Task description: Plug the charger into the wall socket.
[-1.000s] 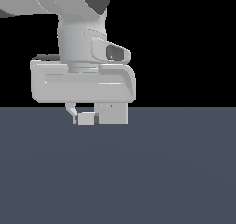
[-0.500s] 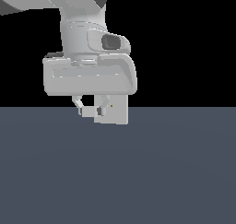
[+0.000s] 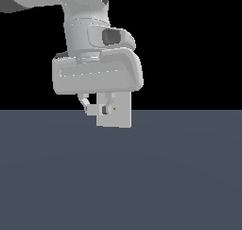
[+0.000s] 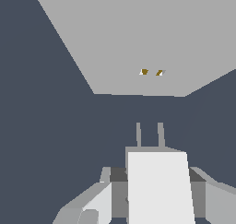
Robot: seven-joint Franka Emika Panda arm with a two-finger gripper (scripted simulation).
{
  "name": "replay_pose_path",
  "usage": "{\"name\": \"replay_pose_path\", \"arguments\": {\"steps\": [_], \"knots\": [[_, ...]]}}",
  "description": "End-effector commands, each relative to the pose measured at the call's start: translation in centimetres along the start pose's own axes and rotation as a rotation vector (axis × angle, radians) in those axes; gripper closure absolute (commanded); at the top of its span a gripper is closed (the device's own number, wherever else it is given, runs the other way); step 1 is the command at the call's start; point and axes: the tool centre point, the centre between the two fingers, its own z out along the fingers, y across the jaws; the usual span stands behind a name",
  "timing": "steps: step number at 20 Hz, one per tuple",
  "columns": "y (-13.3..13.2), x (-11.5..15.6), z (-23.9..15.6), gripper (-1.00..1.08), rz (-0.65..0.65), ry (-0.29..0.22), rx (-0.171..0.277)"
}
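Exterior view: the gripper point(image 3: 96, 106) is seen overlapping the wall socket point(image 3: 118, 115); the charger is hard to make out. Wrist view: the charger point(image 4: 159, 186) is pinched between the fingers point(image 4: 99, 202), its two prongs aimed at the socket's slots, apparently still apart.

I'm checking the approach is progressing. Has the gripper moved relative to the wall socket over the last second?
Yes. In the exterior view the gripper, shut on the charger, has shifted toward that view's right, now overlapping the wall socket instead of sitting beside it.
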Motion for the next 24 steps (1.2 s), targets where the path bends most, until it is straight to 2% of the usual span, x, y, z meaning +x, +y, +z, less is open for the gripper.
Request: {"name": "replay_pose_path", "arguments": {"steps": [1, 16, 24], "knots": [[0.1, 0.1, -0.1, 1.08, 0.021, -0.001, -0.005], [0.2, 0.3, -0.1, 1.08, 0.031, -0.002, -0.008], [0.3, 2.5, 0.4, 1.08, 0.03, -0.003, -0.007]]}}
